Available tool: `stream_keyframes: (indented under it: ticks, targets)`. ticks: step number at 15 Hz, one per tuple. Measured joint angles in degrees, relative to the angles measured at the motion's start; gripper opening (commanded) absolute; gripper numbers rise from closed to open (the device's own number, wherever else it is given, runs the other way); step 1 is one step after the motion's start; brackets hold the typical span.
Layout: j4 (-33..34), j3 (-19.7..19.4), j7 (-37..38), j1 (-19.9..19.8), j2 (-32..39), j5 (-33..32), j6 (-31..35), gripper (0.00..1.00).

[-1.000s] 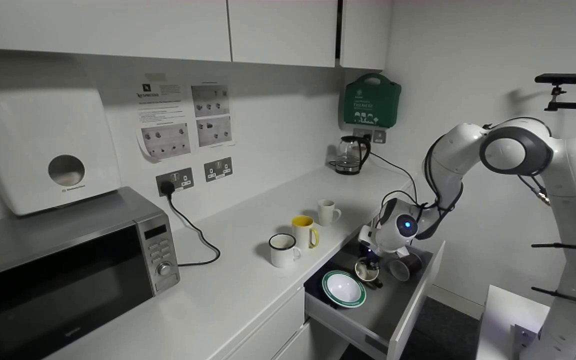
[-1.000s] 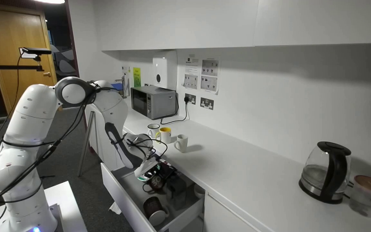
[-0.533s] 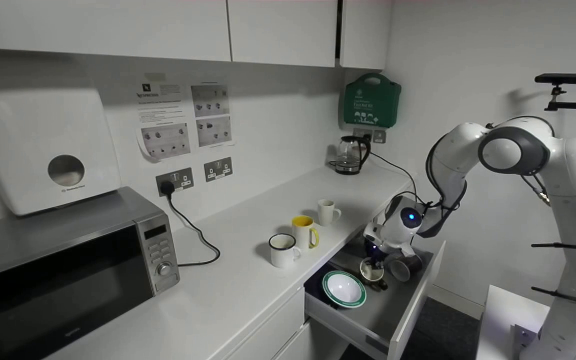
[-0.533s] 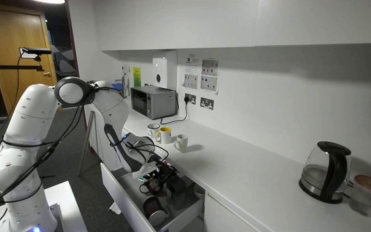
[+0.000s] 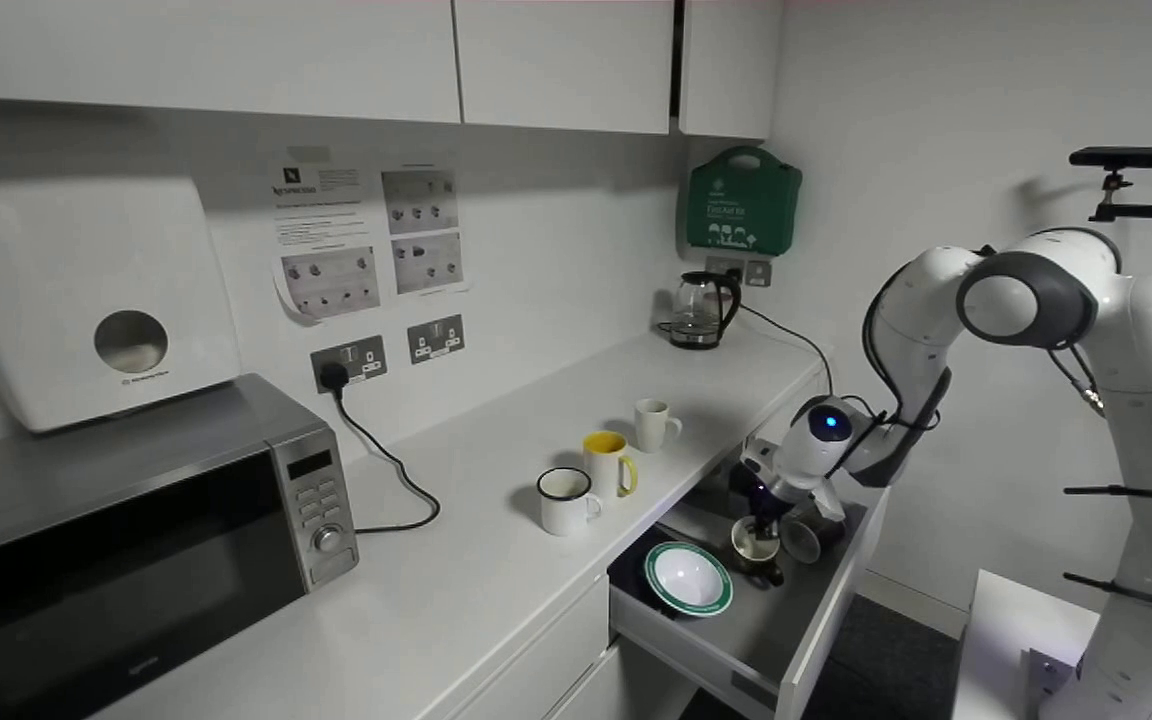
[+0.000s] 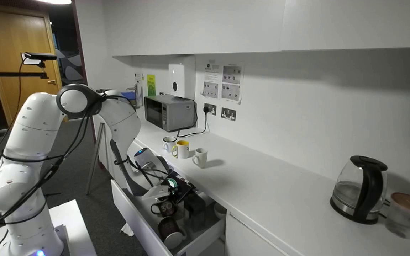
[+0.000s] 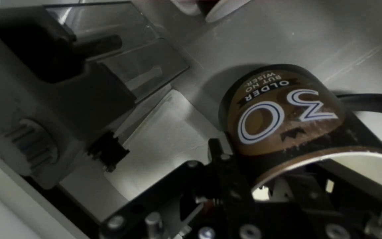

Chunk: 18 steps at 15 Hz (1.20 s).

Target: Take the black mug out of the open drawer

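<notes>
Because a thin wall should suit a pinch, I have my pincer (image 5: 764, 524) clenched on the black mug (image 7: 292, 121), seemingly straddling its rim, presumably for lifting; the mug is at the pincer's tips, within the open drawer (image 5: 774, 622).

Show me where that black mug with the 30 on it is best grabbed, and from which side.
The black mug is probably best pinched by its wall at the rim, coming in at the open mouth, which faces the gripper; the wall there looks thin. The gripper has it so now, one finger inside, one outside. The handle points off sideways, clear of the grip.
</notes>
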Motion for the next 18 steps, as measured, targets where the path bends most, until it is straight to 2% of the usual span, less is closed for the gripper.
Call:
stream_keyframes:
  ticks: [4, 8, 12, 15, 17, 18]
  targets:
    - [-3.65, -0.48, -2.69, 1.02, -1.22, 9.58, 0.13, 0.03]
    - [-7.15, 1.37, -6.13, 1.00, -2.45, 18.79, 0.12, 0.03]
    - [-9.42, 6.04, -9.30, -0.93, -3.42, 27.28, -0.07, 0.03]
    - [-10.42, 11.38, -12.04, -4.50, -4.31, 33.62, -0.42, 0.03]
    - [-11.33, 13.28, -17.97, -5.28, -4.93, 42.52, -0.44, 0.03]
    - [-11.48, 14.89, -19.76, -6.34, -5.33, 44.89, -0.85, 0.03]
